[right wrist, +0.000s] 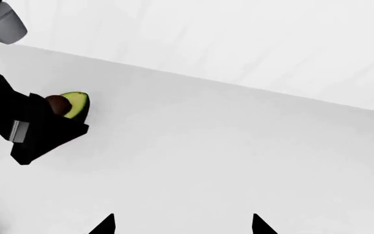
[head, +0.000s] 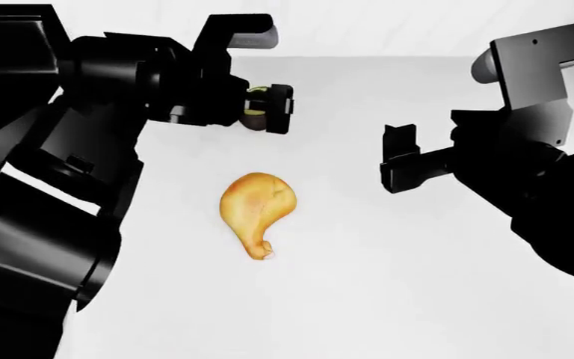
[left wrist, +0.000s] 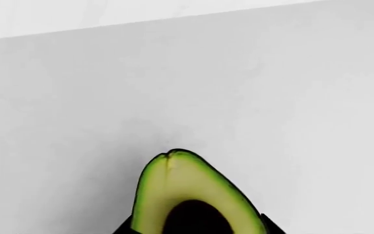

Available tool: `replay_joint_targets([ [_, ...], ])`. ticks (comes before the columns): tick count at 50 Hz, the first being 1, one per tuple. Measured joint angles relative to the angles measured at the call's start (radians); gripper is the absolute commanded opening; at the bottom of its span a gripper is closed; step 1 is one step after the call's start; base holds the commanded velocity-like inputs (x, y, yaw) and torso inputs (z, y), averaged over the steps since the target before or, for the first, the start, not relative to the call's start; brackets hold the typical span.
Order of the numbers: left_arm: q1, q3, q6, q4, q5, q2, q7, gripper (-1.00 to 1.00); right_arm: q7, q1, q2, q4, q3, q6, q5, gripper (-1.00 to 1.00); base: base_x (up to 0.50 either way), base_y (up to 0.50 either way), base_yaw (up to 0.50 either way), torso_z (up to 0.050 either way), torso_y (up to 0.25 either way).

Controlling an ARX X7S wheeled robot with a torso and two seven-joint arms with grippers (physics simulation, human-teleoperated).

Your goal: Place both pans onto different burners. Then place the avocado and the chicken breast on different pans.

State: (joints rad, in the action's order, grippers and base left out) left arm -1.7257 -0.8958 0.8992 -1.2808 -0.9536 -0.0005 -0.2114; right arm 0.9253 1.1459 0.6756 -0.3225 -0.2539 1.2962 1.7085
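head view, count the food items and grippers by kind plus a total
avocado held in the left gripper: 1
chicken breast lying on the white surface: 1
grippers, the left one and the right gripper: 2
pans or burners in view: 0
total: 4

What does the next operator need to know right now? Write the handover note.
Left gripper: jaws shut on the avocado, held above the white counter.
Right gripper: jaws open and empty, hanging over the counter to the right of the chicken breast.
Chicken breast: lying loose on the counter between the two arms, untouched.
Pans and burners: not in any view, so I cannot tell whether the pans are placed.
Left: carry the avocado to one pan, then pick up the chicken and put it in the other.
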Motion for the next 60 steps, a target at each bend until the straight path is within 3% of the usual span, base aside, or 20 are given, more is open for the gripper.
replay_joint_targets([
  [11, 0.002, -0.033, -0.024, 0.011, -0.046, -0.009, 0.016, -1.0, 0.001, 0.002, 0.006, -0.002, -0.004, -0.009, 0.005, 1.0, 0.0, 0.0, 0.0, 0.0, 0.0],
  [34, 0.097, 0.058, 0.02, 0.45, -0.181, -0.174, 0.31, -1.0, 0.001, 0.005, 0.013, -0.003, -0.015, -0.025, 0.013, 1.0, 0.0, 0.0, 0.0, 0.0, 0.0],
  [46, 0.123, 0.088, 0.039, 0.572, -0.217, -0.218, 0.395, -1.0, 0.009, 0.006, 0.016, -0.008, -0.023, -0.034, 0.026, 1.0, 0.0, 0.0, 0.0, 0.0, 0.0],
  [60, 0.156, 0.132, 0.035, 0.705, -0.25, -0.281, 0.493, -1.0, 0.305, 0.022, 0.013, -0.147, -0.087, -0.205, 0.385, 1.0, 0.0, 0.0, 0.0, 0.001, 0.001],
])
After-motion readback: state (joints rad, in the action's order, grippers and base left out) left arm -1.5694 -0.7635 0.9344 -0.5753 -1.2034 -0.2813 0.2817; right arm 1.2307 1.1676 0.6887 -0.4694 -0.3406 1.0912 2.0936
